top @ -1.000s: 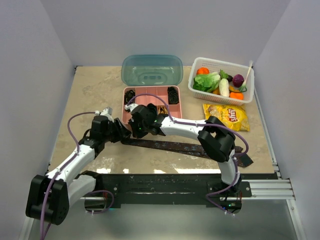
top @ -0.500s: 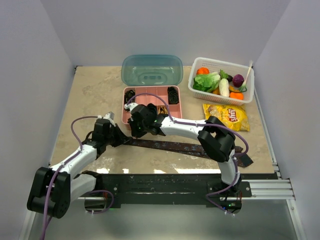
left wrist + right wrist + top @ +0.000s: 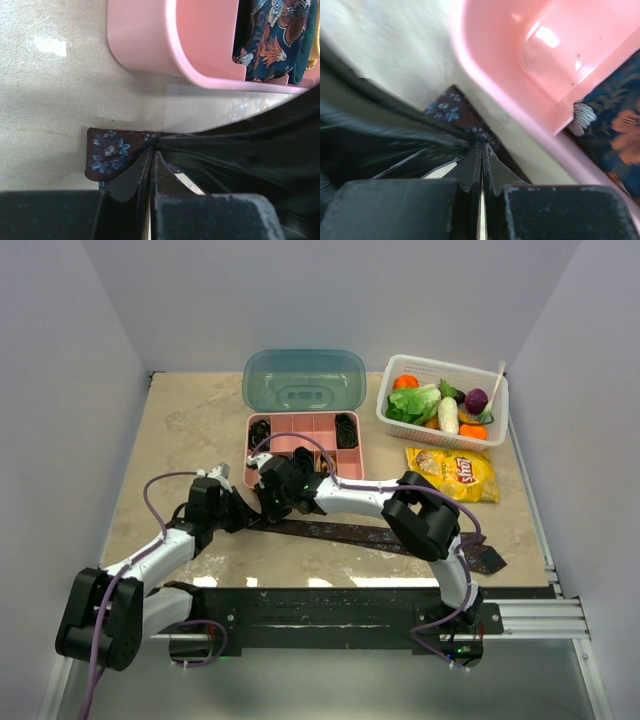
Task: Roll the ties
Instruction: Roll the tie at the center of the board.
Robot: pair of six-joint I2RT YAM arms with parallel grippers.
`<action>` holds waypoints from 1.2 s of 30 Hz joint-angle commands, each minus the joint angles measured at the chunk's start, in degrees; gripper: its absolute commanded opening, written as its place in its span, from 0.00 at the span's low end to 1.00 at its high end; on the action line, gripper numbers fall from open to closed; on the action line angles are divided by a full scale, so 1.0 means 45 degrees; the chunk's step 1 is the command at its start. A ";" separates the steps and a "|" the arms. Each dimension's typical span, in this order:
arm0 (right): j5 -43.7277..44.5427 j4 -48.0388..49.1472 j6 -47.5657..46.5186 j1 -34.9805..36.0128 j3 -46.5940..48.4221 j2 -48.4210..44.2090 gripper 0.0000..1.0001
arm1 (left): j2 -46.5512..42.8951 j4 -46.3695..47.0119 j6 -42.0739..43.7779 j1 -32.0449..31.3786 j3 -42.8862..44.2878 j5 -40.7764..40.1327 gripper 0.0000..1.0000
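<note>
- Where the left gripper (image 3: pixel 150 162) is pinched fully closed, the narrow end of the maroon tie (image 3: pixel 107 152) is clamped between its fingers.
- The right gripper (image 3: pixel 481 152) is likewise closed on the same end, just beside the pink tray (image 3: pixel 480 60).
- The maroon tie is stretched flat along the table (image 3: pixel 190 420) toward the right.

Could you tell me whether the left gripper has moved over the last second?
Yes, slightly: in the top view the left gripper has slipped nearward alongside the pink tray, and it has closed on the narrow end of the tie.
</note>
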 commanded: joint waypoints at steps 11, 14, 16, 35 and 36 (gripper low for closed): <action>0.0485 0.0397 0.0140 0.0100 -0.0800 0.0173 0.00 | -0.1313 -0.1454 0.0071 0.0026 0.0956 -0.0887 0.42; 0.0603 0.0572 0.0199 0.0100 -0.1132 0.0017 0.00 | -0.1490 -0.2431 0.0246 0.0220 0.1522 -0.1318 0.57; 0.0622 0.0651 0.0219 0.0119 -0.1270 -0.0061 0.00 | -0.1490 -0.2860 0.0266 0.0357 0.1661 -0.1474 0.61; 0.0486 0.0710 0.0180 0.0139 -0.1446 -0.0062 0.00 | -0.1061 0.1296 -0.0729 0.2682 -0.1658 0.1474 0.55; 0.0505 0.0729 0.0199 0.0139 -0.1446 -0.0081 0.00 | -0.0925 0.1607 -0.0788 0.2682 -0.1717 0.1649 0.53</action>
